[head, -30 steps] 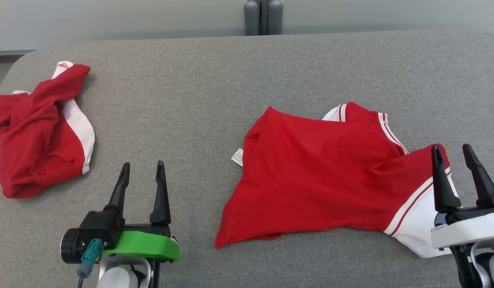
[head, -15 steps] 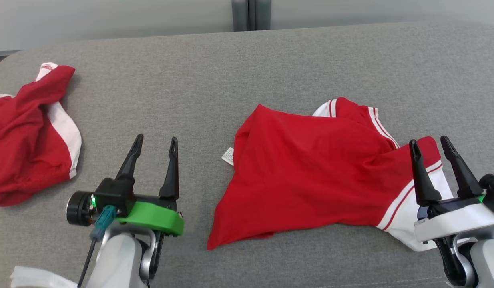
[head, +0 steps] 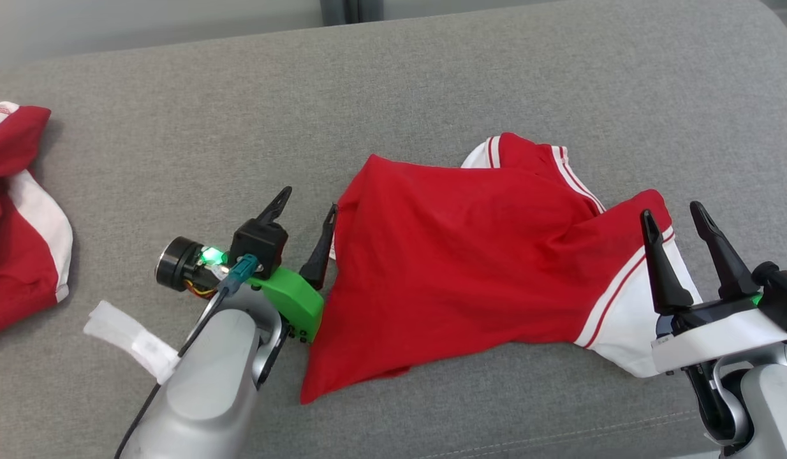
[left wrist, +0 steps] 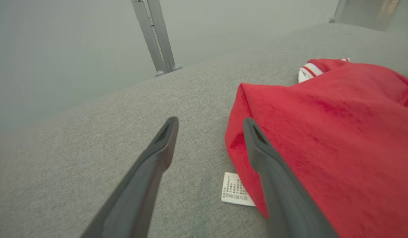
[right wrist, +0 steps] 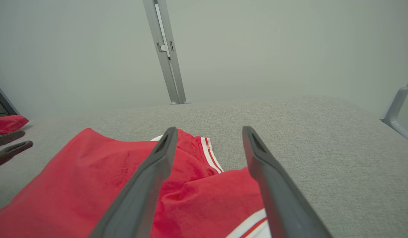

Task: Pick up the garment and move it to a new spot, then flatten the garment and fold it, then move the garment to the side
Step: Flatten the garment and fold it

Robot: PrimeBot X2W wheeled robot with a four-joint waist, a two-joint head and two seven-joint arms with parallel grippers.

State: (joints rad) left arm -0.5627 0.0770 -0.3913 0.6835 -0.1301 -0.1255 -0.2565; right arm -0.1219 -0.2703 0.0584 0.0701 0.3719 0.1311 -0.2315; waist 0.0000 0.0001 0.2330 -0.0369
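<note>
While two red-and-white garments lie on the grey cushion (head: pixel 240 127), the garment (head: pixel 470 255) sits crumpled right of centre and a second garment (head: pixel 17 210) lies at the far left edge. Both of the two grippers have fingers spread and hold nothing. The left gripper (head: pixel 309 198) is at the garment's left hem, one finger perhaps touching it. The right gripper (head: pixel 671 209) hangs over its white-banded right end. From the left wrist, one white label (left wrist: pixel 235 193) lies beside the hem, between the fingers.
</note>
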